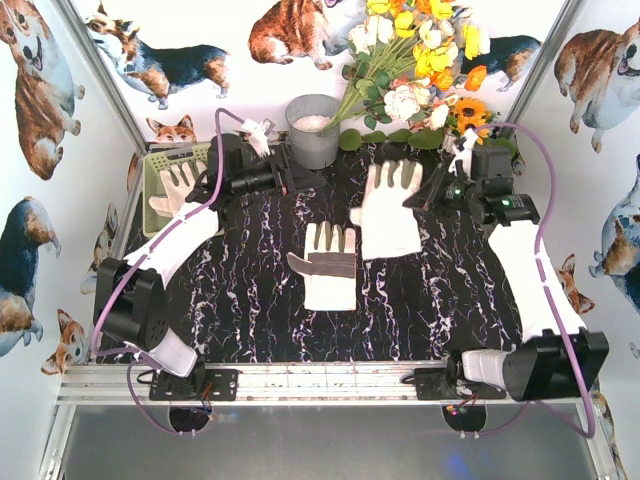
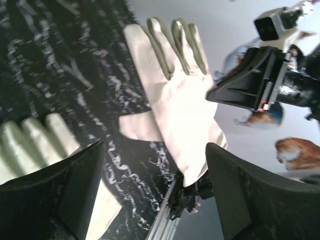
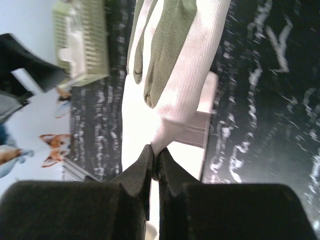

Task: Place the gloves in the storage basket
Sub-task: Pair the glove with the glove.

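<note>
Far left, back corner: pale yellow-green rectangular plastic basket with slotted sides (image 1: 153, 200), standing on black white-veined marbled tabletop (image 1: 240, 300). One cream-white fabric glove in basket (image 1: 180, 188), lying flat, fingers toward back wall.

Just right of basket: left gripper (image 2: 156, 190), pointing across table toward right side. Jaws spread wide, nothing between them, no contact with any glove.

Behind and right of left gripper: round grey metal bucket (image 1: 313, 135), upright at back edge of table, well apart from basket.

Table centre: cream-white glove with grey-brown palm patch (image 1: 330, 268), flat on marbled surface, fingers toward back, free of both grippers.

Right of centre, just beside that one: larger-looking cream-white glove with grey-green finger patches (image 1: 388, 215), fingers toward back. Lower edge on or off table: cannot tell.

Right: right gripper (image 3: 155, 155), jaws pressed together on a fold of this glove's cream fabric; firm pinch seen from wrist camera.

Back right: bunch of yellow, white and orange flowers (image 1: 420, 50) behind right gripper.
</note>
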Available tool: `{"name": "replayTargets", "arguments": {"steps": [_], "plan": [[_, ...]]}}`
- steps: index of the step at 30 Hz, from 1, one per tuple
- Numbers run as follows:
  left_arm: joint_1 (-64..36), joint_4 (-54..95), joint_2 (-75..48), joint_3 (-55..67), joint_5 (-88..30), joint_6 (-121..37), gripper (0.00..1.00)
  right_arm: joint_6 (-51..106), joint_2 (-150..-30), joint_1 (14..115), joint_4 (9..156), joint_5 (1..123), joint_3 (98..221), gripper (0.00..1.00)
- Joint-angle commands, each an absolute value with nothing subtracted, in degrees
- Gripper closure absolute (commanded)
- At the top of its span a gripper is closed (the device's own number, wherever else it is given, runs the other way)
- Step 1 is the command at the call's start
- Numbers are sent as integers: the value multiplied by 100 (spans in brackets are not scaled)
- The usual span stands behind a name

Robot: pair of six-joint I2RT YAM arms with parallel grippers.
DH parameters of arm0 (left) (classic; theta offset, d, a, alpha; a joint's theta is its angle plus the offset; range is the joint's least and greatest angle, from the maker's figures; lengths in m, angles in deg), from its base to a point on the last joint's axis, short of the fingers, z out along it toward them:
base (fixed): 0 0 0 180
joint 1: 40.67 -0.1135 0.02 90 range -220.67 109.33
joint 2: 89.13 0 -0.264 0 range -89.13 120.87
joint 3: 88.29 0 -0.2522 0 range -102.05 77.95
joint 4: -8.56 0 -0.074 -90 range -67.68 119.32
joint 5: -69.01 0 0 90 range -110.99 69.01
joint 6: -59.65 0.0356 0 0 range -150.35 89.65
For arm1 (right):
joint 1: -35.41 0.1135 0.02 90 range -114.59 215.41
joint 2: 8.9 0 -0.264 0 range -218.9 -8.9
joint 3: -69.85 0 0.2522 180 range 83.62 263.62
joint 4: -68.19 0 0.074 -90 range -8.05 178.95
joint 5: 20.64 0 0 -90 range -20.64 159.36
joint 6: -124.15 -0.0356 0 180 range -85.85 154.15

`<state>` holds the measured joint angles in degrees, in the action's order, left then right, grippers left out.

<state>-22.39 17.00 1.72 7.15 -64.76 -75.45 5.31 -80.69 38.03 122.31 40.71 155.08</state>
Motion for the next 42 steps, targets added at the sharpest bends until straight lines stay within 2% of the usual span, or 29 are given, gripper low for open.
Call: {"name": "replayTargets", "arguments": {"steps": [1, 7, 11, 13, 16, 18, 19, 26, 36, 42], "plan": [[-2283, 355, 180, 743, -7354, -8286, 24, -356, -7656, 3823, 10765, 3027, 15566, 100], [-2257, -256, 263, 773, -7873, -8836, 18, -1144, -7564, 3902, 9695, 2555, 15548, 100], [-2204, -1746, 364, 900, -8284, -9923, 19, -1179, -7605, 4016, 9668, 2552, 15673, 100], [-2205, -2618, 481, 994, -8393, -10584, 23, -1206, -7597, 4056, 9634, 2595, 15655, 100], [-2197, -3609, 619, 1146, -8404, -11378, 36, -1232, -7560, 4111, 9623, 2668, 15603, 100], [-2197, -3668, 674, 1232, -8387, -11432, 46, -1286, -7516, 4130, 9571, 2719, 15557, 100], [-2200, -3561, 653, 1275, -8354, -11328, 47, -1314, -7491, 4130, 9545, 2737, 15544, 100], [-2218, -237, 163, 956, -7775, -8826, 34, -1350, -7360, 4139, 9582, 2747, 15568, 100], [-2222, -1297, 286, 1009, -8079, -9665, 26, -1510, -7460, 4187, 9406, 2480, 15608, 100], [-2217, -2271, 454, 1075, -8235, -10431, 29, -1569, -7578, 4262, 9319, 2374, 15624, 100]]}}
